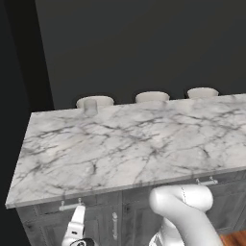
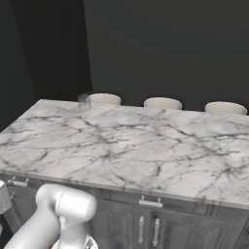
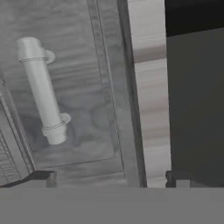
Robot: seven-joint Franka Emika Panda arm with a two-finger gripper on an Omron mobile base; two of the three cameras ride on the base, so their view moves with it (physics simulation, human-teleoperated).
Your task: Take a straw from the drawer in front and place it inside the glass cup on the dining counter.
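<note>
Drawer (image 3: 74, 87) faces the wide-open gripper (image 3: 109, 177), handle offset.

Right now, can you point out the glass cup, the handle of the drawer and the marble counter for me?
glass cup (image 1: 90, 106): left base view, on its clear side wall.
drawer handle (image 3: 41, 89): hand view, middle of the silver bar.
dining counter (image 2: 126, 146): right base view, a bare part of the marble top.
</note>
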